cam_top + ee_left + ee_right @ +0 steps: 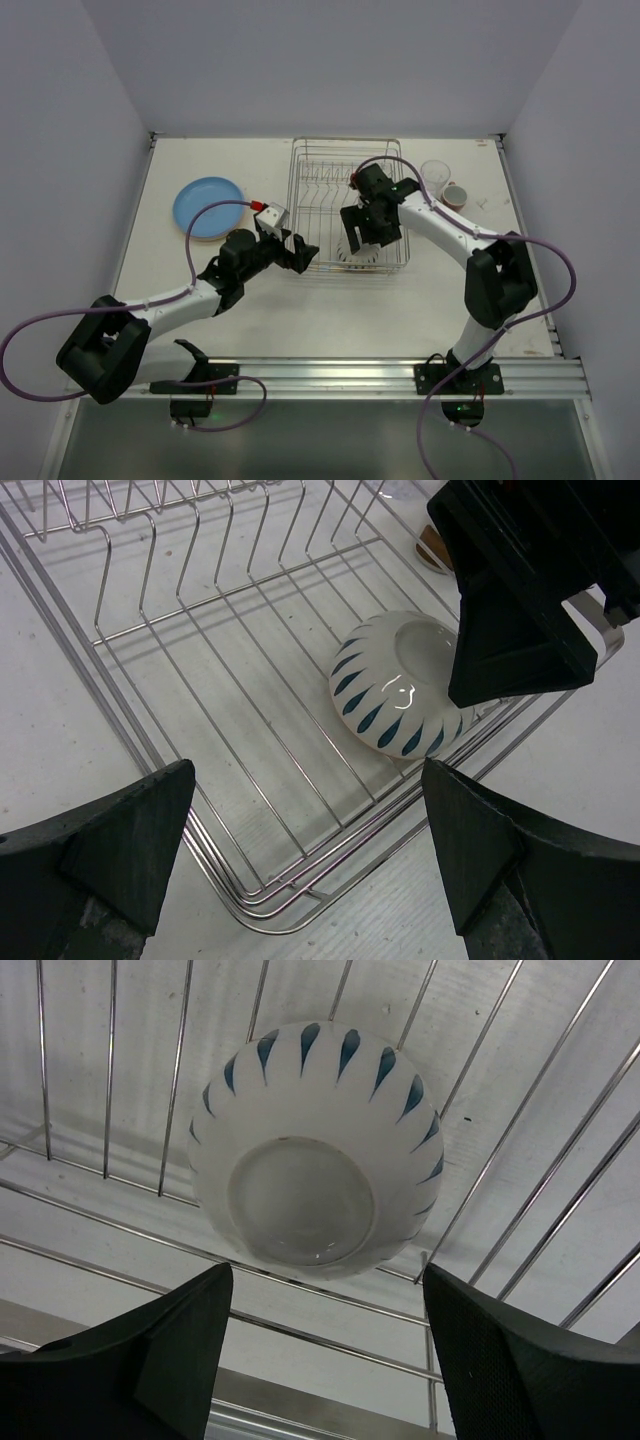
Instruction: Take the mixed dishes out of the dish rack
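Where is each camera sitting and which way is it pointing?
Top external: above and behind, looking down on left arm, right arm, dish rack, blue plate.
Left wrist: low beside the rack, facing the overturned bowl; left fingers frame it.
Right wrist: looking down at the bowl; right fingers at frame bottom.
Shared: both wrist views show the bowl.

A glossy, smooth ceramic bowl gleams among the shiny metal wires of a dish rack on a matt white table.

Right gripper hovering over near right corner of rectangular silver wire dish rack; left gripper pointing at rack's near left edge; round blue plate lying well left.
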